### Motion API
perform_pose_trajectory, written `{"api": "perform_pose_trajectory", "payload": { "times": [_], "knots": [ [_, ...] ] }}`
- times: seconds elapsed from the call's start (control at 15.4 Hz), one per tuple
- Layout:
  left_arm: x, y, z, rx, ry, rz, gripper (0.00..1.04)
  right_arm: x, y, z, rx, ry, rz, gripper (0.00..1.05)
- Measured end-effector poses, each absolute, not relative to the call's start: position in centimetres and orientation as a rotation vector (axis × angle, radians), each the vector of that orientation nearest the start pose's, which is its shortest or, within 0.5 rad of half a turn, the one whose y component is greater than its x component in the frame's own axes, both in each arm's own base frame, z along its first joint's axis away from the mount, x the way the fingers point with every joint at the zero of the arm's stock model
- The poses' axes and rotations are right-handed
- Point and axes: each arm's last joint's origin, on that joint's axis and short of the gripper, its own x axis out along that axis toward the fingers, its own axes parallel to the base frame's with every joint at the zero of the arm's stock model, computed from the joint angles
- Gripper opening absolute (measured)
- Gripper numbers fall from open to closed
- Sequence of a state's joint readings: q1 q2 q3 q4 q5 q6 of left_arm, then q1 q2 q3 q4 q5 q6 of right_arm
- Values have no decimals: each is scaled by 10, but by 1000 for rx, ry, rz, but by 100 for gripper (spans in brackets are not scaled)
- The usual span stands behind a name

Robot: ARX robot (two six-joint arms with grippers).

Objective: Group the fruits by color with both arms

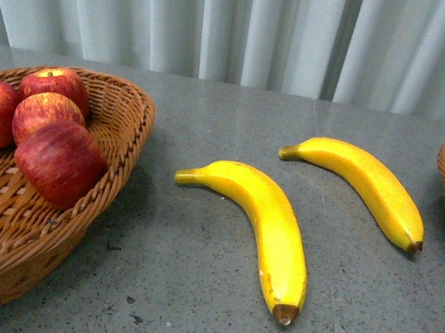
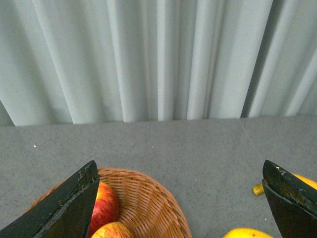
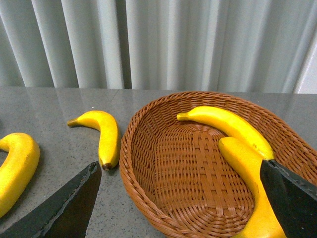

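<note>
**Mia:** Where were the apples (image 1: 50,141)?

**Ben:** All four sat in the left basket (image 1: 119,159), up against its far side. No apple was out on the table (image 1: 213,115).

**Mia:** And the yellow ones?

**Ben:** Two bananas (image 3: 233,126) lay in the right basket (image 3: 198,95). Two more lay on the table between the baskets. The near banana (image 1: 268,224) was in the middle. The far banana (image 1: 370,184) was more to the right, nearer the right basket. They were not touching.

**Mia:** What about the hands?

**Ben:** The left gripper (image 2: 179,168) hung over the left basket. Its fingers were spread wide and it held nothing. The right gripper (image 3: 179,166) hung over the right basket, wide and empty too.

**Mia:** So which step was it?

**Ben:** I think the red part was done and the yellow part was half done. It was time to fetch another banana.

**Mia:** Which one?

**Ben:** I would pick the far banana, because it was closest to the right hand. The hand had to go left, come down across the fat middle, squeeze, and lift it over the rim. It should land beside the two in there.
</note>
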State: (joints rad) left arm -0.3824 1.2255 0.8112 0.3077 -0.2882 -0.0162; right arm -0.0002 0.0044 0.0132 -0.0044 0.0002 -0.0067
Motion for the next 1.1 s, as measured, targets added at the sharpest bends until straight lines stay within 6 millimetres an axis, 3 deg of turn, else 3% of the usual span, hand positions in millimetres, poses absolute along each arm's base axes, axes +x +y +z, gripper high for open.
{"api": "perform_pose_trajectory", "payload": {
  "times": [0.19,0.32,0.52,0.65,0.71,1.1],
  "knots": [
    [225,-79,300,-2,12,-38,94,97,0,167,-7,-4,0,98],
    [197,-53,274,-10,-19,3,69,97,0,167,-7,-4,-1,98],
    [176,-32,235,0,12,6,33,97,0,167,-7,-4,0,98],
    [164,-24,221,0,4,-1,9,97,0,167,-7,-4,0,98],
    [159,-20,216,-1,-4,5,2,97,0,167,-7,-4,0,98],
    [136,2,188,-1,7,24,1,97,0,167,-7,-4,-1,98]
  ]
}}
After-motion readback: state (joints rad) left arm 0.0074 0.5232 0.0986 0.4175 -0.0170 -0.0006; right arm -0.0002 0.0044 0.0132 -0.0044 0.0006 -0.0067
